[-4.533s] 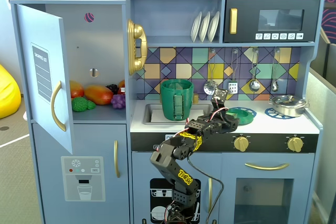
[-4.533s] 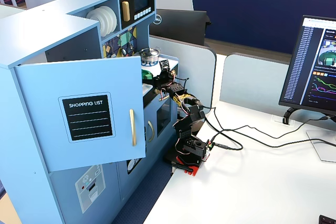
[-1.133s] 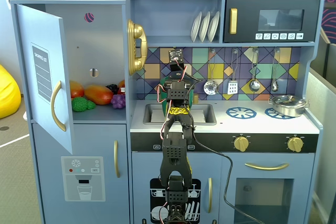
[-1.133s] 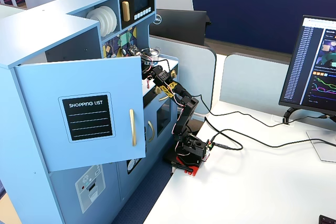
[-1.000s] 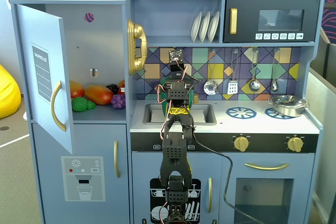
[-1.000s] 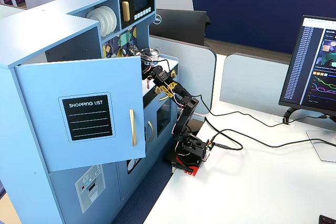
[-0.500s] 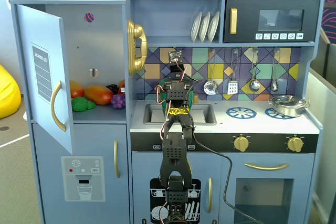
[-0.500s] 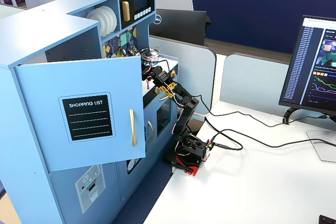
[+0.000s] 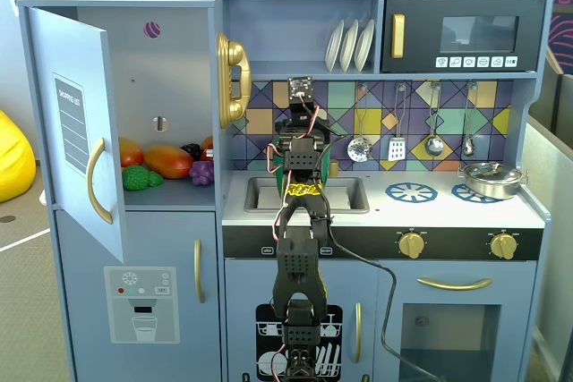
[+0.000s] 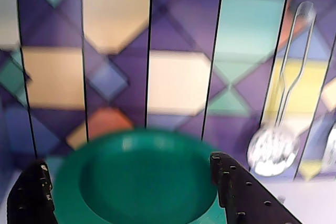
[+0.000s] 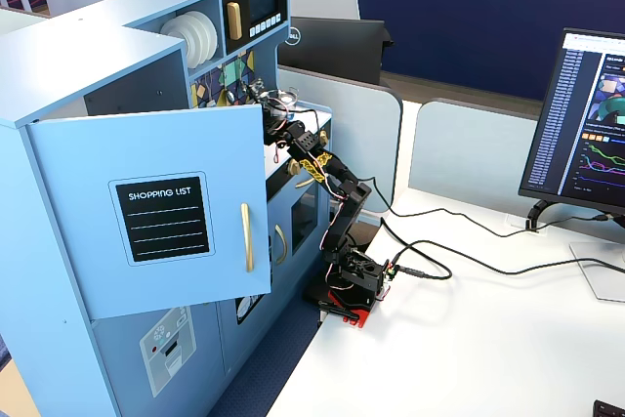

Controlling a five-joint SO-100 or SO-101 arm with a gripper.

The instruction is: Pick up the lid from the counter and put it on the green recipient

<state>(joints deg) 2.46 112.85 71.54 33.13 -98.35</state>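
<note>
Seemingly, the task is being finished, or nearly so. In a fixed view from the front, a toy kitchen is being shown w/ a black robot arm standing upright in front of the sink, reaching up over it. No lid is being seen anywhere on the bench: the left blue burner ring is lying bare, and the silver pot is sitting at the far right, partly covering the other. The green recipient is being mostly hidden behind the arm; only slivers of green are showing beside it.

In the wrist view, blurred, a round dark-green disc w/ a raised edge and sunken centre is filling the lower middle. It is being judged to be the lid, prob. already resting on the recipient's rim, approx. centred. No knob is being made out, so which way up it lies cannot be told. A slotted spoon is hanging on the tiled wall behind.

The fingers are being held spread wide, one at each side of the disc, w/ nothing clamped between them. Whether their tips are touching the disc's edge cannot be told.

Left to do, by this reading: the arm is to be drawn clear w/o the lid being knocked askew.
</note>
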